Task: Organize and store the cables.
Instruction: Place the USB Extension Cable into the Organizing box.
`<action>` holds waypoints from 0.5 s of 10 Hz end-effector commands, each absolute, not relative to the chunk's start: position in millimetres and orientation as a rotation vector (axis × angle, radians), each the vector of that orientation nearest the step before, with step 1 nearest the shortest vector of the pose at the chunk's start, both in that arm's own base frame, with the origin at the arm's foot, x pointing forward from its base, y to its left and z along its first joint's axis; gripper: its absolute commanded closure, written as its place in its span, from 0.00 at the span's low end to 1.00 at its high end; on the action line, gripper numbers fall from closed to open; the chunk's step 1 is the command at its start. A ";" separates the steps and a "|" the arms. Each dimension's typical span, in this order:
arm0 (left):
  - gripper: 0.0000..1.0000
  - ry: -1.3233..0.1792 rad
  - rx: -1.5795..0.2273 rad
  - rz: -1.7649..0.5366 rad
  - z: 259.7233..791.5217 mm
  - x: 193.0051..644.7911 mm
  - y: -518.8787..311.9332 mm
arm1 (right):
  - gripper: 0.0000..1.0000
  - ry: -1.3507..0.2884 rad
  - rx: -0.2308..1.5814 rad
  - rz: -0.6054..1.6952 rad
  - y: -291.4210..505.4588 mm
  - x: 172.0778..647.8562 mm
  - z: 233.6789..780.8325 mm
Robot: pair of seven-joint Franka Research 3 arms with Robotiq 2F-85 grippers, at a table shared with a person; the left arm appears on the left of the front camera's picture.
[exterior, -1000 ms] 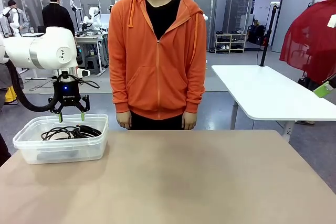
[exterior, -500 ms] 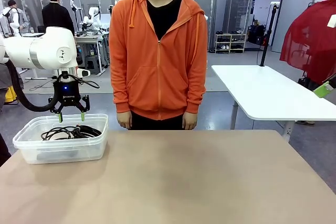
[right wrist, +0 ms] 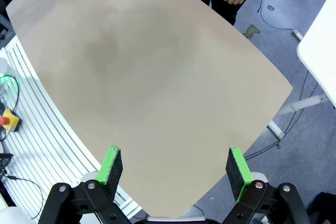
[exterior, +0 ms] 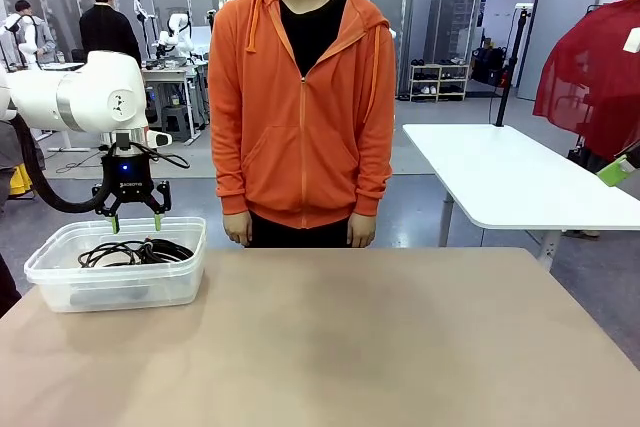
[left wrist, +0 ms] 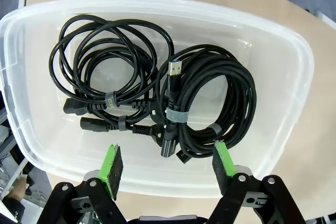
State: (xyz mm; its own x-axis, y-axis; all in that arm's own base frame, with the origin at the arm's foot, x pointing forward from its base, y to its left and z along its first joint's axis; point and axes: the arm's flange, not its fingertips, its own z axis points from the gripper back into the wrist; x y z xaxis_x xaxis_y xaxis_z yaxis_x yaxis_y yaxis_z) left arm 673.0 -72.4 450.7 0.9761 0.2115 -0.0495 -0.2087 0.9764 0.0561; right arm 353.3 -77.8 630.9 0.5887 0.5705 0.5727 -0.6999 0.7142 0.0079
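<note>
The left hand (exterior: 135,219) hangs just above the clear plastic tub (exterior: 60,282) at the left end of the bench (exterior: 350,347), its green-padded fingers (left wrist: 112,164) spread wide with nothing between them. In the left wrist view the cables (left wrist: 157,103) lie inside the tub (left wrist: 273,66) on its floor: one coil of thin smooth black cord (left wrist: 105,72) on one side, bound near its plugs with small ties, and beside it, touching and partly overlapping, a coil of thicker braided black cord (left wrist: 231,103) with a grey strap (left wrist: 176,115) around it and a USB plug (left wrist: 175,71) pointing up across the loop. From the front the cables (exterior: 135,251) show as a dark tangle through the tub's wall, below the hand and apart from it. The right hand (right wrist: 176,174) is held high over the bare bench top (right wrist: 157,77), fingers (right wrist: 239,171) apart at full width and holding nothing. A person in an orange hoodie (exterior: 300,107) stands at the far side of the bench, arms hanging down, hands (exterior: 236,230) at the bench's far edge and well apart from the tub
</note>
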 end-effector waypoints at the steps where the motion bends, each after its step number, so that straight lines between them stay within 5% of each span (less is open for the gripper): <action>1: 0.14 0.055 0.051 0.217 450.4 673.5 -72.3 | 0.00 -0.569 0.238 0.754 -77.7 351.5 631.3; 5: 0.14 0.055 0.051 0.217 450.4 673.5 -72.3 | 0.00 -0.569 0.238 0.754 -77.7 351.5 631.3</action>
State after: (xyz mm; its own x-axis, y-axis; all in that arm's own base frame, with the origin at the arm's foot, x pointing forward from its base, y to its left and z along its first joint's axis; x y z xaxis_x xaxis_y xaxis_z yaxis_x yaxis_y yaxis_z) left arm 673.0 -72.4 450.7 0.9761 0.2115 -0.0495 -0.2087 0.9764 0.0561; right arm 353.3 -77.8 630.9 0.5887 0.5705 0.5727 -0.6999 0.7142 0.0079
